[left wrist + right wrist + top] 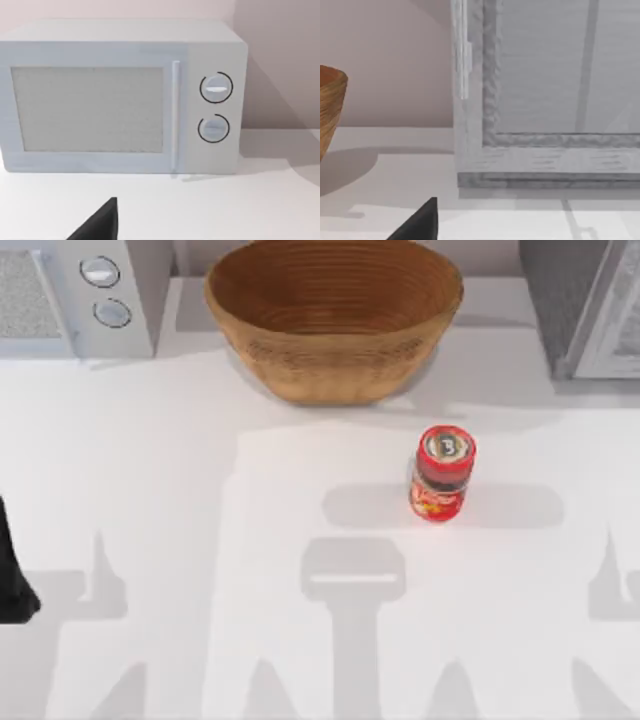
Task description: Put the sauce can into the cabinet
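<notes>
The sauce can (442, 472), red with a dark band and a grey round top, stands upright on the white table right of the middle, with no gripper near it. The cabinet (580, 305), dark grey and speckled with a pale framed door panel, stands at the back right corner. The right wrist view faces its door (545, 70) from close by, with a dark part of my right gripper (417, 225) at the picture's edge. My left arm (12, 580) sits at the table's left edge, far from the can. My left gripper (97, 225) faces the white appliance.
A large woven basket (333, 315) stands at the back middle, just behind the can; its side also appears as the basket (330, 110). A white appliance with two round knobs (80, 295), (120, 100) occupies the back left corner. Open table surface (200, 540) lies in front.
</notes>
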Action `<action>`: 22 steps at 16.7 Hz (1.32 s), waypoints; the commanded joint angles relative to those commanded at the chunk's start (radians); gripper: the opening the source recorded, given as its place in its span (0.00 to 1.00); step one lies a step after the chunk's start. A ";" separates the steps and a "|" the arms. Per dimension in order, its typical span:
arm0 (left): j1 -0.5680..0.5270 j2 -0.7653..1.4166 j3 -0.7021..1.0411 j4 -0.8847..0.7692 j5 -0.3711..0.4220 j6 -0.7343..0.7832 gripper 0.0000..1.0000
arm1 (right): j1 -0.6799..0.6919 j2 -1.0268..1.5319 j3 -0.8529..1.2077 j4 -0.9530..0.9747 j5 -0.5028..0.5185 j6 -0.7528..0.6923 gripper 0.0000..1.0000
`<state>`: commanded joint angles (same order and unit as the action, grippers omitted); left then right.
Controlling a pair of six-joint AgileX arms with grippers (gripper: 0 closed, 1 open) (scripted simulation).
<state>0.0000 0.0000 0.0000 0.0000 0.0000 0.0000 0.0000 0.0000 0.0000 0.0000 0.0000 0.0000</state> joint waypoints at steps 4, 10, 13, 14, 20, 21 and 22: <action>0.000 0.000 0.000 0.000 0.000 0.000 1.00 | 0.002 0.025 0.003 -0.008 -0.018 -0.002 1.00; 0.000 0.000 0.000 0.000 0.000 0.000 1.00 | 0.036 0.262 0.115 -0.034 -0.224 -0.082 1.00; 0.000 0.000 0.000 0.000 0.000 0.000 1.00 | 0.059 0.451 0.225 -0.043 -0.381 -0.175 1.00; 0.000 0.000 0.000 0.000 0.000 0.000 1.00 | 0.065 0.523 0.267 -0.047 -0.437 -0.212 1.00; 0.000 0.000 0.000 0.000 0.000 0.000 1.00 | 0.088 1.023 0.544 -0.071 -0.770 -0.486 1.00; 0.000 0.000 0.000 0.000 0.000 0.000 1.00 | 0.088 1.112 0.593 -0.074 -0.823 -0.536 1.00; 0.000 0.000 0.000 0.000 0.000 0.000 1.00 | 0.088 1.201 0.641 -0.078 -0.874 -0.587 1.00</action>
<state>0.0000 0.0000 0.0000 0.0000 0.0000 0.0000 0.0879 1.2013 0.6410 -0.0777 -0.8741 -0.5870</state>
